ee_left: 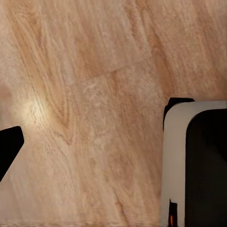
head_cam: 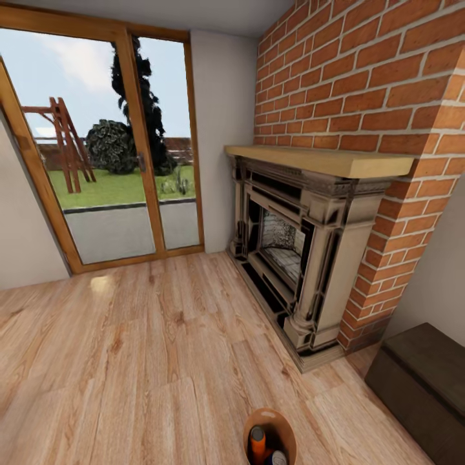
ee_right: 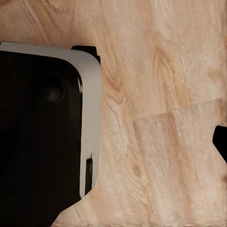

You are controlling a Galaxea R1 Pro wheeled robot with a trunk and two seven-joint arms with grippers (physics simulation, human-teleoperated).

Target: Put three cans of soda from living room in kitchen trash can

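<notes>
Light wood floor (head_cam: 129, 361) runs through the living room, and both wrist views look straight down at it past the robot's white-and-black base (ee_right: 42, 132); only a dark sliver of finger shows at each picture's edge, so neither gripper's opening can be told. Close below the head camera stands the trash can (head_cam: 284, 426), an orange can (head_cam: 258, 444) and a blue can (head_cam: 278, 458) already inside, probably riding along. Ahead, the fireplace (head_cam: 290, 252), brick chimney (head_cam: 361, 71), dark cabinet (head_cam: 426, 381) and glass doors (head_cam: 110, 148) hem the route.
</notes>
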